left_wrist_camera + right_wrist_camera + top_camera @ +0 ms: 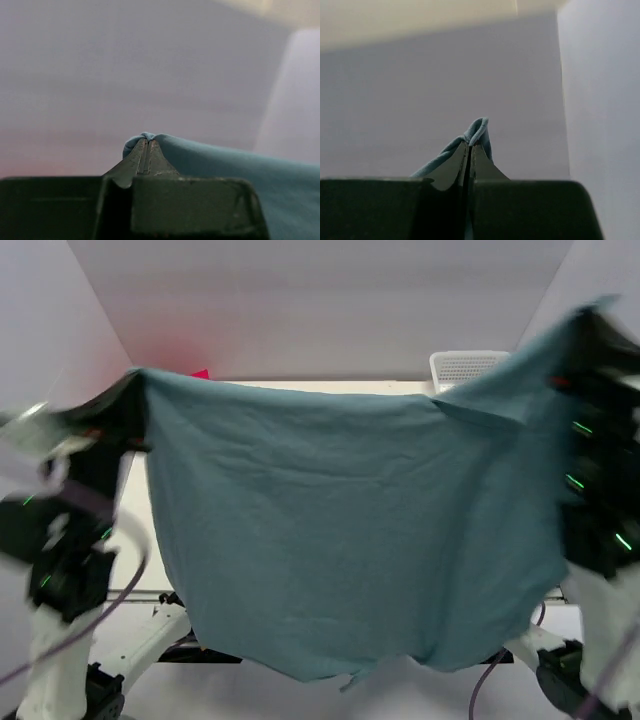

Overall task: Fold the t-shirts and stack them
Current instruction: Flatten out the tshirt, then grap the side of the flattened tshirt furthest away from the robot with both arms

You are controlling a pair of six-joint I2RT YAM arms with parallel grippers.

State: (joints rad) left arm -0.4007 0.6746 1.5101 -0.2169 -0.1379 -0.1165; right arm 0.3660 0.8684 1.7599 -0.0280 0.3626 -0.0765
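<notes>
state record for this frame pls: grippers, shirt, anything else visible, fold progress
left gripper: shut, pinching the teal t-shirt edge
right gripper: shut on another edge of it
teal t-shirt: held up, spread between both arms, lower edge hanging free
white mesh basket: far right, partly behind the shirt
magenta patch: peeks over the shirt's top left; too small to identify
fold: not yet begun
</notes>
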